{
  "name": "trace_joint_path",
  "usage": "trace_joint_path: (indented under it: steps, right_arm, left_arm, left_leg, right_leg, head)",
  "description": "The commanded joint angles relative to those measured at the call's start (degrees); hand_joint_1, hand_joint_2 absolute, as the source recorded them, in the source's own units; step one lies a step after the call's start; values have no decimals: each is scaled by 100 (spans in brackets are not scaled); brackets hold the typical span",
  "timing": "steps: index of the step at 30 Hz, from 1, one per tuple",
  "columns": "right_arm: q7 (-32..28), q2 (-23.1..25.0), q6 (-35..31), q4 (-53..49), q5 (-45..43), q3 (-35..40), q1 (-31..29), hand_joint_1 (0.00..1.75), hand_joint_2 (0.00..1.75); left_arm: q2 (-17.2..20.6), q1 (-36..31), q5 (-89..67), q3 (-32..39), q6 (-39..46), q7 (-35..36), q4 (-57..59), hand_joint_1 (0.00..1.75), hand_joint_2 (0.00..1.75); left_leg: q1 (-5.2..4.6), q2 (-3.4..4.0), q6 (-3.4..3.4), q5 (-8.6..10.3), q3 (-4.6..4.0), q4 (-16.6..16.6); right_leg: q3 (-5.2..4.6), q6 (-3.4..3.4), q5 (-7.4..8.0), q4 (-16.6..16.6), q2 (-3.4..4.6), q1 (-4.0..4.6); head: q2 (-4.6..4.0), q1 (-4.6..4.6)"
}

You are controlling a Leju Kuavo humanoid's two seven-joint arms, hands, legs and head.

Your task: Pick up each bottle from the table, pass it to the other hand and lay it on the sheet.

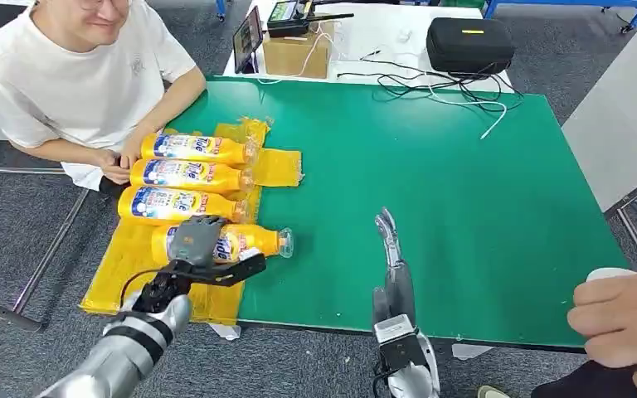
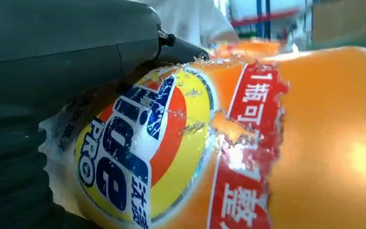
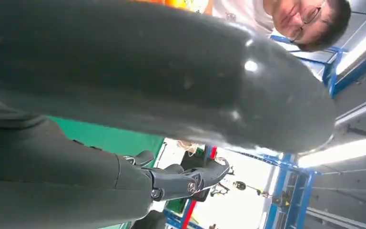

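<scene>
A green table (image 1: 431, 191) stands on grey carpet, with a white desk of cables and a black case beyond its far edge. A yellow sheet (image 1: 124, 278) lies over the table's left end. Three orange bottles (image 1: 189, 176) rest on the sheet side by side, caps toward the middle of the table, and a seated person leans in at the sheet's far corner.

A fourth bottle (image 1: 245, 241) lies nearest the robot, its body on the sheet and its cap just past the sheet's edge. The left hand (image 1: 196, 240) is wrapped over the top of this bottle, fingers draped across the label; the left wrist view shows the thumb pressed against it. This looks like the laying-down step, near its end: next, the fingers need to let go and lift straight off without rolling the bottle.

The right hand (image 1: 389, 236) hovers over bare table right of the sheet, fingers straight, grasping nothing. Another person's hand shows at the table's near right corner.
</scene>
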Motion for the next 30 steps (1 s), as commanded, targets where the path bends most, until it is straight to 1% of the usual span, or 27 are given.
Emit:
trace_joint_path:
  steps: [1,3,4,5,6,7,8,9,10,12,13,14,15,16,17,18,19,20,21,23,26,27,28,30]
  right_arm:
    - [-2,101,121,294,-146,-295,-220,0,0]
    - [-2,105,83,272,-124,-298,-193,0,0]
    - [-2,96,83,257,-130,-295,-179,0,0]
    - [-2,103,81,258,-151,-309,-174,0,0]
    - [-2,105,76,245,-169,-324,-171,0,0]
    - [-2,108,66,247,-169,-333,-170,0,0]
    - [-2,104,68,243,-165,-335,-172,0,0]
    - [-2,111,75,240,-177,-346,-172,0,0]
    - [-2,114,84,247,-176,-345,-175,0,0]
    - [-2,122,70,231,-174,-334,-170,0,0]
    - [-2,120,66,230,-175,-329,-168,0,0]
    - [-2,103,16,212,-167,-319,-147,0,0]
    - [-2,89,10,201,-175,-315,-126,0,0]
    - [-2,67,-32,164,-189,-317,-79,0,0]
    - [-2,39,-82,75,-196,-338,20,0,0]
    - [-2,25,-84,34,-205,-345,56,0,0]
    - [-2,3,-86,-15,-214,-345,101,0,0]
    - [-2,-20,-116,-68,-224,-339,140,0,0]
    - [-2,-27,-118,-76,-229,-336,146,0,0]
    - [-2,-59,-173,-124,-259,-325,165,0,0]
    - [-2,-59,-173,-124,-259,-325,165,0,0]
    - [-2,-82,-210,-125,-268,-302,162,0,0]
    - [-2,-89,-229,-132,-271,-295,172,0,0]
    - [-2,-117,-238,-146,-235,-231,214,0,0]
  left_arm:
    - [393,-781,2,-467,-1371,120,1438,175,175]
    - [457,-786,75,-471,-1490,123,1398,175,175]
    - [471,-789,85,-473,-1502,122,1387,175,175]
    - [470,-787,99,-476,-1524,122,1385,175,175]
    - [471,-788,136,-464,-1563,121,1387,169,175]
    - [470,-782,181,-443,-1594,119,1384,79,175]
    - [472,-763,259,-418,-1653,109,1381,16,175]
    - [489,-742,351,-434,-1749,80,1370,0,175]
    - [507,-728,432,-446,-1855,8,1372,0,175]
    - [561,-713,559,-482,-2009,-213,1342,0,175]
    - [567,-709,580,-494,-2029,-252,1328,0,175]
    - [621,-709,696,-609,-2115,-455,1192,0,175]
    - [629,-721,742,-668,-2125,-497,1108,0,175]
    - [644,-673,916,-763,-2085,-583,817,0,175]
    - [573,-518,1303,-703,-1928,-786,340,0,175]
    - [553,-424,1517,-688,-1993,-790,62,0,175]
    - [565,-284,1758,-728,-2108,-686,-359,0,175]
    - [603,-97,2184,-748,-2178,-773,-836,0,175]
    - [635,-48,2245,-791,-2208,-719,-976,0,175]
    - [705,226,2811,-797,-2127,-940,-1629,0,175]
    - [705,226,2811,-797,-2127,-940,-1629,0,175]
    - [740,417,3164,-736,-1986,-1071,-2061,0,175]
    - [718,481,3271,-713,-1880,-1109,-2217,0,175]
    - [575,801,3568,-608,-1396,-1368,-2953,0,175]
  left_leg:
    - [8,27,-14,15,7,-5]
    - [4,32,-8,5,26,-8]
    - [6,48,-14,11,26,-14]
    - [4,41,-14,9,35,-10]
    - [7,50,-19,13,34,-14]
    - [10,65,-23,15,35,-18]
    - [10,64,-25,17,34,-16]
    - [5,54,-23,14,55,-13]
    - [7,51,-26,19,56,-17]
    - [20,68,-39,23,37,-19]
    - [15,76,-34,21,49,-20]
    - [14,75,-33,21,50,-19]
    - [6,47,-25,18,58,-12]
    - [10,48,-25,20,55,-13]
    - [17,51,-27,23,50,-16]
    - [22,53,-27,23,48,-18]
    - [16,40,-21,16,58,-12]
    - [19,37,-23,16,53,-13]
    - [20,41,-24,16,51,-14]
    - [19,38,-23,13,50,-11]
    - [22,35,-24,9,36,-1]
    - [16,31,-21,13,32,-4]
    - [20,32,-23,13,25,-4]
    - [19,29,-22,11,10,0]
  right_leg:
    - [-2,-17,21,-1,24,9]
    - [23,-14,17,-2,28,6]
    - [15,-21,29,-7,44,9]
    - [25,-22,26,-2,40,6]
    - [19,-31,35,-6,47,10]
    - [15,-35,39,-9,56,14]
    - [12,-37,39,-8,54,14]
    - [28,-31,28,-1,43,10]
    - [29,-32,31,-5,41,12]
    - [8,-48,42,-9,55,26]
    - [15,-42,42,-8,65,22]
    - [15,-40,41,-4,64,22]
    - [32,-30,29,3,38,14]
    - [28,-32,31,1,38,18]
    - [25,-35,35,-3,40,23]
    - [23,-35,35,-5,41,24]
    - [36,-27,23,2,30,17]
    - [33,-29,24,-1,27,20]
    - [30,-31,25,-4,31,21]
    - [31,-30,20,1,27,19]
    - [22,-29,17,5,29,22]
    - [18,-26,18,5,27,15]
    - [11,-28,20,2,27,19]
    - [-1,-26,17,3,24,18]
  head:
    - [0,0]
    - [0,0]
    - [2,0]
    - [0,2]
    - [2,0]
    - [0,0]
    - [0,0]
    - [0,0]
    - [0,0]
    - [2,0]
    - [0,-2]
    - [0,0]
    - [0,0]
    - [0,2]
    - [2,0]
    - [0,0]
    - [0,0]
    - [0,0]
    - [0,0]
    - [0,0]
    - [0,0]
    - [2,-2]
    - [0,0]
    - [0,4]
